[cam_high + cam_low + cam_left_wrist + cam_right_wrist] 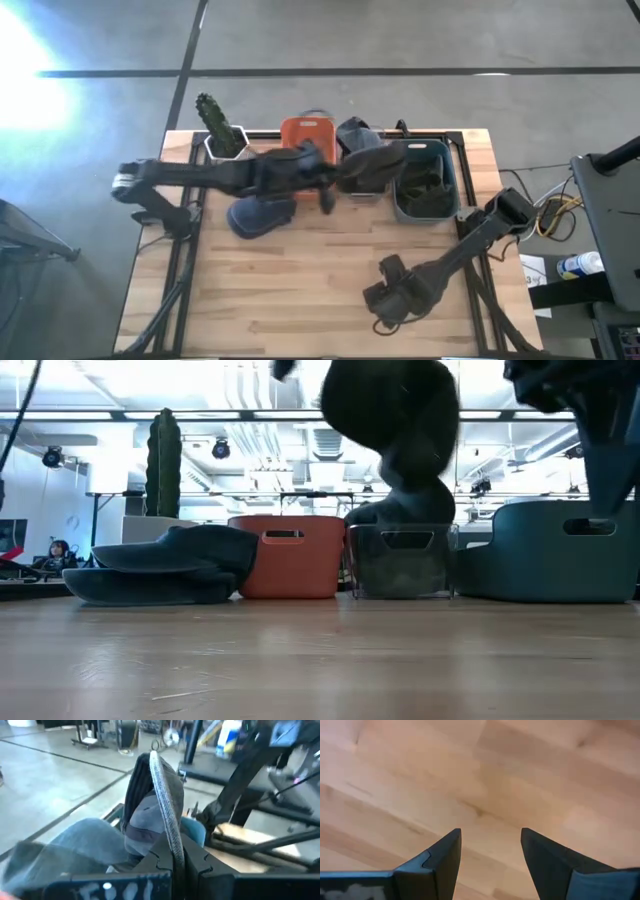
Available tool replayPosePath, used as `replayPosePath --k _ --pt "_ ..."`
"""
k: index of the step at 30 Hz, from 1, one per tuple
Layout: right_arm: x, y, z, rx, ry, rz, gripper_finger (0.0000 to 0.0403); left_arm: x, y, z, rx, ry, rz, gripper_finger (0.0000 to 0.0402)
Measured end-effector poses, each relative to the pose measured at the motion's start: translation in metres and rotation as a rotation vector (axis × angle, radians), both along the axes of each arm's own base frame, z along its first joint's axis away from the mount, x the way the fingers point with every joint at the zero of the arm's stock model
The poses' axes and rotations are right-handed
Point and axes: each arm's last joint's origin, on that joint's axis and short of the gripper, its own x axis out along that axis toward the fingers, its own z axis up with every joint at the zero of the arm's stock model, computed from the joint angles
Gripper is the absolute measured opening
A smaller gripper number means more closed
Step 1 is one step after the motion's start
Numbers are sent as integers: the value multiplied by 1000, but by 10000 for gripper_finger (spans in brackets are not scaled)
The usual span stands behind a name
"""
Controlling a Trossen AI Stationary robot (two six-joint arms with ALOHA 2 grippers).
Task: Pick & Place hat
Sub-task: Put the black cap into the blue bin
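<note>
The wooden worktop (320, 270) carries a row of bins along its far edge: a teal bin (425, 180) toward the right corner, a clear bin (365, 185) beside it, an orange bin (306, 133) near the middle, and a potted cactus (216, 125) toward the left corner. A dark blue hat (260, 214) lies flat on the worktop in front of the orange bin.

The left pincer (335, 172) is pressed together on the brim of a grey hat (372, 160), holding it in the air above the clear bin. The right pincer (490, 855) hangs spread and empty over bare wood near the front edge.

The grey hat sticks straight out from the pinch point, so it looks light and fairly stiff rather than floppy; the stitched brim edge (167, 815) seems the firmest place to grip. Fabric is unlikely to slip, but the brim could snag a bin rim on release.
</note>
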Motion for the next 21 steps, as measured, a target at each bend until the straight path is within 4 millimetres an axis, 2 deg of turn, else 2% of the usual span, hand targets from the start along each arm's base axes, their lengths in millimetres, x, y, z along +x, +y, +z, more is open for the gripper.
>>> replayPosePath --k 3,11,18,21 --pt "2 6 -14 15 -10 -7 203 36 11 -3 48 29 -13 6" --pt "3 20 -29 44 -9 -31 203 102 17 23 141 -44 50 6" --pt "1 26 -32 51 -13 -34 203 133 20 42 193 -78 104 6" --pt "0 28 -32 50 -11 -28 203 145 22 35 207 -81 109 8"
